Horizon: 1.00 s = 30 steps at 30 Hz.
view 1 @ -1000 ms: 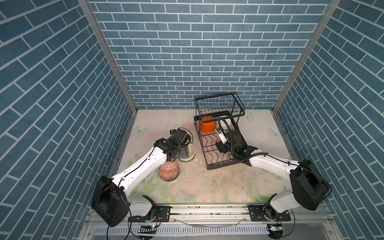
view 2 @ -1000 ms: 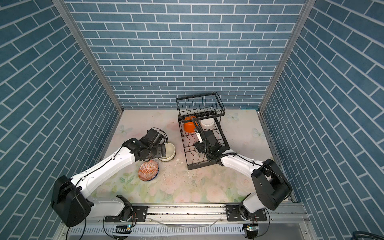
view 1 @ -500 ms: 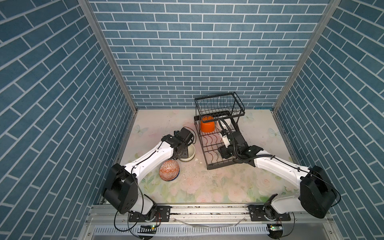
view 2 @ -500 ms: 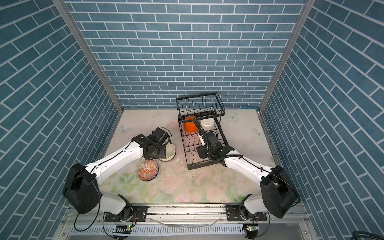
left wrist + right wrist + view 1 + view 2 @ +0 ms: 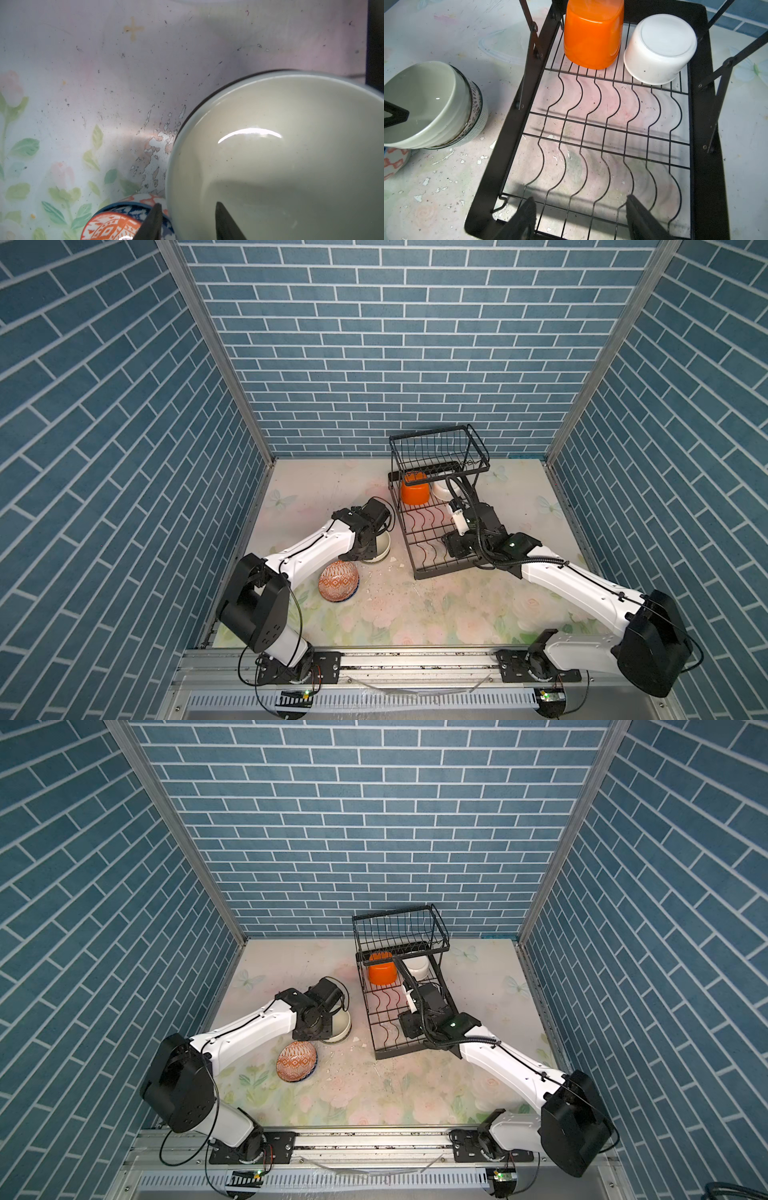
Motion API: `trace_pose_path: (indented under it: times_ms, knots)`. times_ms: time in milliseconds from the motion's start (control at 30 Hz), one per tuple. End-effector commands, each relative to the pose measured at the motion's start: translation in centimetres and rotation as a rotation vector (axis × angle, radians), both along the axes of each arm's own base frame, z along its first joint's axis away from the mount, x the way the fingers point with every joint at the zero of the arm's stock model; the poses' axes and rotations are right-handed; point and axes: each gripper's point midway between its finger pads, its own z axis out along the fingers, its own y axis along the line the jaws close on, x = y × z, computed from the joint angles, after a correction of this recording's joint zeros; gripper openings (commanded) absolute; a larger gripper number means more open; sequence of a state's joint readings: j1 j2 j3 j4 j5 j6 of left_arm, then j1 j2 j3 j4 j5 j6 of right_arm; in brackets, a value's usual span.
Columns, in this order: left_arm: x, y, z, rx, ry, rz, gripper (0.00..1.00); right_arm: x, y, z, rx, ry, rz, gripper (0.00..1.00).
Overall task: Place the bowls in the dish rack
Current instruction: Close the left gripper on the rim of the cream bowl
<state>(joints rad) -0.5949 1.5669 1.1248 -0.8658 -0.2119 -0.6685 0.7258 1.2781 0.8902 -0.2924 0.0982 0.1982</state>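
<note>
**A:** What has changed around the dish rack (image 5: 436, 531)?

**B:** The left gripper (image 5: 188, 204) has come down on the pale green bowl (image 5: 270, 166). That bowl sits upright on the table (image 5: 415, 614), just beside the rack, on the side toward the left arm. It is nested in a dark-speckled bowl (image 5: 475, 116). A second ago the jaws were spread wide. Now they have narrowed, one finger inside the bowl and one outside, with the rim between them.

**A:** Is it gripping the bowl yet?

**B:** I cannot tell. The wrist view shows the fingers on either side of the rim, but not whether they press on it. The bowl has not been lifted.

**A:** And the right gripper (image 5: 580, 197)?

**B:** It has shifted a little from the middle of the rack toward the near end. It hangs over the curved divider wires there, jaws apart and holding nothing.

**A:** What is already loaded?

**B:** There are two bowls at the rack's far end, below the raised basket. An orange bowl (image 5: 591, 35) stands upside down, and a white bowl (image 5: 658, 49) is tipped bottom-up just beside it. An orange-patterned bowl (image 5: 338, 586) is also waiting on the table. It leans on a blue-patterned one, further from the rack than the green bowl.

**A:** So what does that mean for the task?

**B:** The task looks less than half done. The green bowl is probably next to be loaded, and the rack's near rows are free for it.
</note>
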Motion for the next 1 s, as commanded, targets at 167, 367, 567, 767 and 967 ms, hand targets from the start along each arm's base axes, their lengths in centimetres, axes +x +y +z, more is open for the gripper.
trace_pose_path:
  times_ms: [167,367,567,767,967]
  knots:
    - [0.5,0.2,0.9,0.000,-0.017,0.014,0.34,0.1,-0.2,-0.6,-0.011,0.015,-0.024,0.69]
    - [0.6,0.0,1.0,-0.006,-0.025,0.007,0.28,0.1,-0.1,-0.5,-0.011,0.014,-0.022,0.69]
    - [0.8,0.0,1.4,-0.014,-0.050,0.007,0.22,0.0,-0.2,-0.3,-0.009,0.015,-0.020,0.69]
    - [1.1,-0.1,1.8,-0.021,-0.069,-0.004,0.16,-0.1,-0.1,0.0,-0.004,0.014,-0.016,0.69]
    - [1.3,0.0,1.9,-0.017,-0.087,-0.002,0.24,-0.1,-0.1,0.3,0.000,0.011,-0.015,0.69]
